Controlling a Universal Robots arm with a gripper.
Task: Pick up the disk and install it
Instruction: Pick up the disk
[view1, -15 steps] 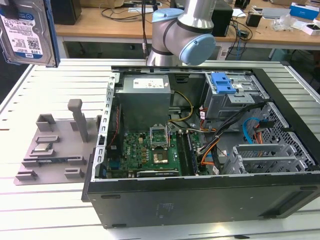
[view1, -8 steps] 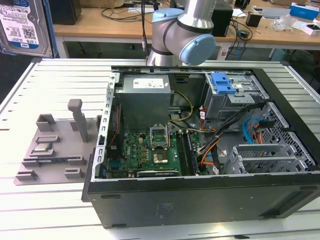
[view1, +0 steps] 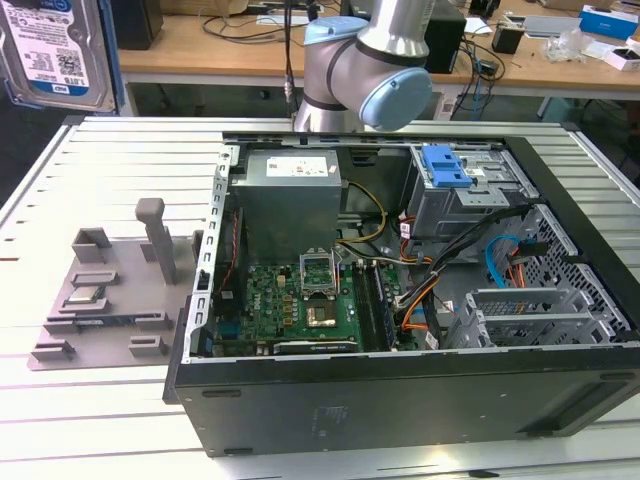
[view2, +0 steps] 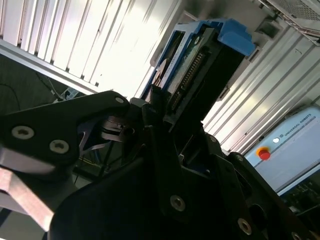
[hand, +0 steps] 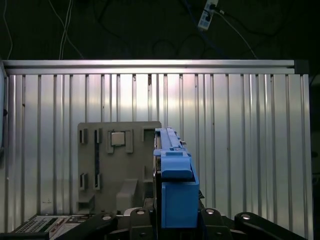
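Exterior view: raised, oblique, mid-range, facing across the slatted counter (view1: 60, 420) and into the open computer case (view1: 400, 400), toward the arm (view1: 370, 60) at the far side. First wrist view: high above, facing down onto the counter (hand: 250, 150), with the held disk (hand: 175, 190) edge-on close in front. Second wrist view: very near, looking obliquely along the claw (view2: 170, 107). The exterior and first wrist views share the grey fixture plate (view1: 100, 300) (hand: 125, 165); all three share the counter
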